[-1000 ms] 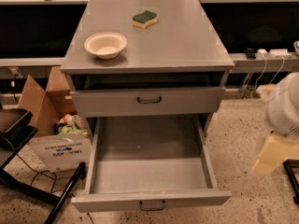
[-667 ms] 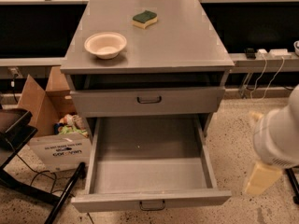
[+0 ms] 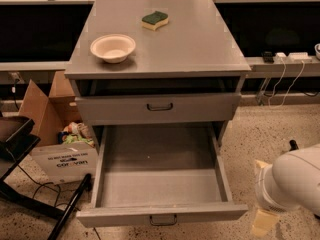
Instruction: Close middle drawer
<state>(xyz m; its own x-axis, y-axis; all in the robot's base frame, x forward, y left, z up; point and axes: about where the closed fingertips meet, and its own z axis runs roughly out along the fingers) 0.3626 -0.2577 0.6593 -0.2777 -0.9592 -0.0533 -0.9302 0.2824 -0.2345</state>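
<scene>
Middle drawer (image 3: pixel 161 213) sits pulled fully out at bottom center, so closing means pushing its front panel. Tool (image 3: pixel 263 221), probably the pale tip at lower right, hangs near the drawer's right corner, not touching; it's fully open.

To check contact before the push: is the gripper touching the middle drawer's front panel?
Apart. The camera view shows a strip of floor between the gripper, low at the right, and the open middle drawer.
</scene>
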